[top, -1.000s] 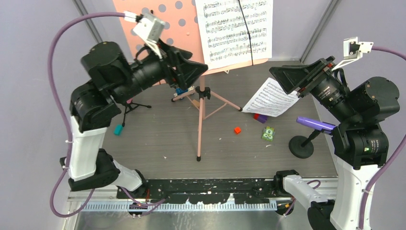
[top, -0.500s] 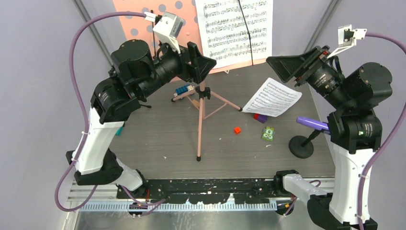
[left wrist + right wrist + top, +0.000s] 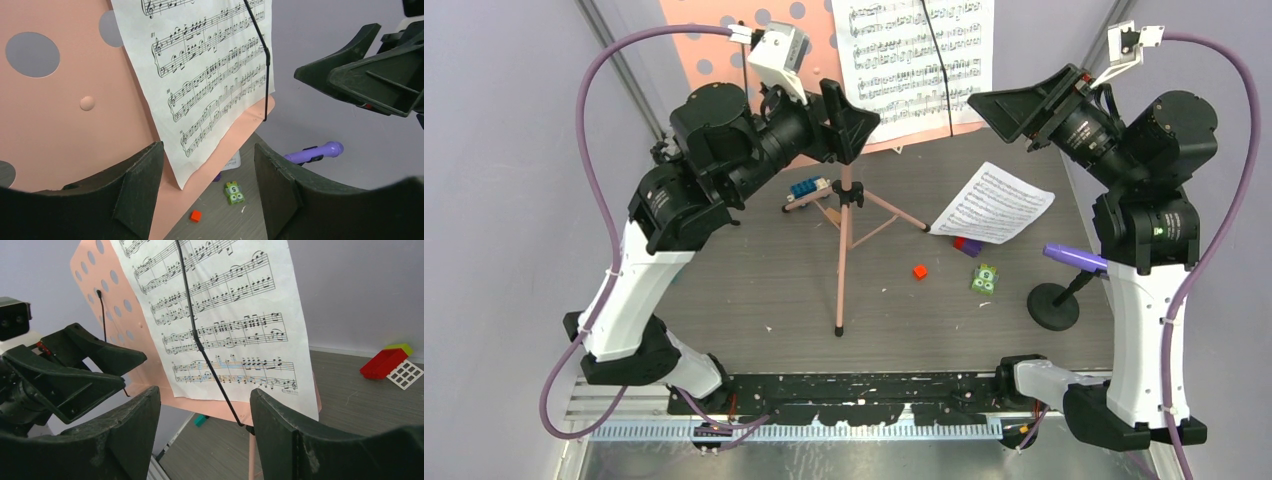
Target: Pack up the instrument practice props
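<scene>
R hand [image 3: 202,405] open; only its wrist cam shows red wedge block [image 3: 383,363].

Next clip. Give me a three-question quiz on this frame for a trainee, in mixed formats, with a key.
1. True or false: the left gripper and the right gripper both stand open, holding nothing.
2. Where is the loose sheet? A: on the table, right of the tripod legs. B: inside a box. C: between a gripper's fingers.
3. Fill in: the microphone in the black mount is coloured ___.
Key: 1 true; 2 A; 3 purple.
</scene>
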`<state>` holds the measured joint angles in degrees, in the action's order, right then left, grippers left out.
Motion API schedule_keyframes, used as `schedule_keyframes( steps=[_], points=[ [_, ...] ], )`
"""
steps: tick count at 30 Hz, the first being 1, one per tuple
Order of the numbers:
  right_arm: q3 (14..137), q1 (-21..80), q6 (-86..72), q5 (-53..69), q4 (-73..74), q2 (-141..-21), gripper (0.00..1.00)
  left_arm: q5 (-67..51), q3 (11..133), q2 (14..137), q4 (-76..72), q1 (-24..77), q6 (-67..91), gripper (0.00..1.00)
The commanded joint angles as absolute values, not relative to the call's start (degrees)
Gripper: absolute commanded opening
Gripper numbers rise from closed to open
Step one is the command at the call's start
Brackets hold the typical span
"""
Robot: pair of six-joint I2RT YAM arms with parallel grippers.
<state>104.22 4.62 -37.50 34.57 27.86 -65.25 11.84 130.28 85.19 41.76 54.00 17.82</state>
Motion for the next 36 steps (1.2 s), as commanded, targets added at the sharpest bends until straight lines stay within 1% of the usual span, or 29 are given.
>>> schedule_keyframes(
  steps=[1, 17, 26, 36],
  points=[
    [107.6, 4.4, -38.1, 38.5, 24.0, -65.1, 0.70, 14.1, 129.5, 84.0, 37.6, 54.2, 18.4, 0.68],
    [108.1, 4.3, -36.9, 39.2, 25.2, -64.1, 0.70, 15.8, 129.7, 86.1, 37.2, 53.8, 18.9, 0.68],
    [108.6, 4.4, -36.3, 39.1, 26.0, -63.1, 0.70, 12.1, 132.5, 88.1, 39.8, 51.4, 21.0, 0.69],
    [108.8, 4.4, -36.3, 39.2, 26.2, -62.7, 0.70, 9.1, 130.4, 87.6, 38.9, 49.4, 22.7, 0.69]
  ],
)
